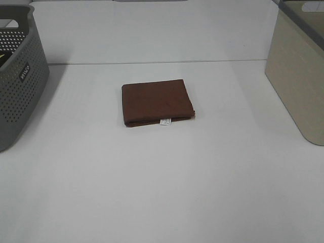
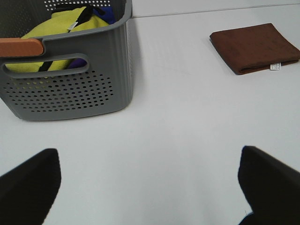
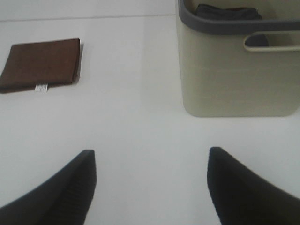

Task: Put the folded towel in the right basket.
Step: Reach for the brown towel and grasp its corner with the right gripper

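Closest to the lens in the left wrist view are the two dark fingers (image 2: pixel 28 187) of the left pincer (image 2: pixel 147 157), spread wide with only bare white tabletop (image 2: pixel 178 131) between them; this pincer is released and grasps nothing. The right pincer (image 3: pixel 152 152) looks the same in its own view: its black fingers (image 3: pixel 65 192) stand far apart over the tabletop and nothing is held between them.

The folded towel (image 1: pixel 157 103) is dark brown and lies flat near the middle of the tabletop, well apart from both baskets and from both pincers. It is folded into a neat rectangle, and a small white label (image 1: pixel 165 122) sticks out at its near edge.

The right basket (image 1: pixel 293 86) is beige with a grey rim and stands at the right edge of the exterior high view. The right wrist view shows a slot handle in its wall and a dark folded cloth (image 3: pixel 227 11) inside it.

The left basket (image 1: pixel 20 91) is grey with perforated walls and stands at the left edge of that view. The left wrist view shows a yellow item (image 2: pixel 61 23) inside it with something dark blue beside it, and an orange-brown piece (image 2: pixel 21 47) at the rim above its handle slot; what that piece is cannot be told.
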Robot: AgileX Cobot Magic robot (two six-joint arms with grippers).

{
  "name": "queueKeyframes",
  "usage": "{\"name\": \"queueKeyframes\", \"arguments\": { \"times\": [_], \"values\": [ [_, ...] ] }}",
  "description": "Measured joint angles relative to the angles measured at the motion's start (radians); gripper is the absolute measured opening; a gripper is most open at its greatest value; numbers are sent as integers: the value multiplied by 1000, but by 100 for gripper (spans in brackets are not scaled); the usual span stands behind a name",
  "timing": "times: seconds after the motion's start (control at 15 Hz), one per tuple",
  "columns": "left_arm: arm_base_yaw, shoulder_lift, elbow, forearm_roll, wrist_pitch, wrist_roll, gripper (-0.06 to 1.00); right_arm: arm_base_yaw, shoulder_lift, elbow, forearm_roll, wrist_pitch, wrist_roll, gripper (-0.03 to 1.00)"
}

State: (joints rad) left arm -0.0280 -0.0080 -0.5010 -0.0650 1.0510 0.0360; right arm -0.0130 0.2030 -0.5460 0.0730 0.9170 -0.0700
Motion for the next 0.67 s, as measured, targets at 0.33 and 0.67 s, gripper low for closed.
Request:
{"name": "queueKeyframes", "arguments": {
  "times": [0.33, 0.67],
  "values": [
    [0, 0, 0, 0, 0, 0, 98, 0, 491, -226, 89, -173, -52, 65],
    [0, 0, 0, 0, 0, 0, 98, 0, 916, -534, 114, -121, -118, 65]
  ]
}}
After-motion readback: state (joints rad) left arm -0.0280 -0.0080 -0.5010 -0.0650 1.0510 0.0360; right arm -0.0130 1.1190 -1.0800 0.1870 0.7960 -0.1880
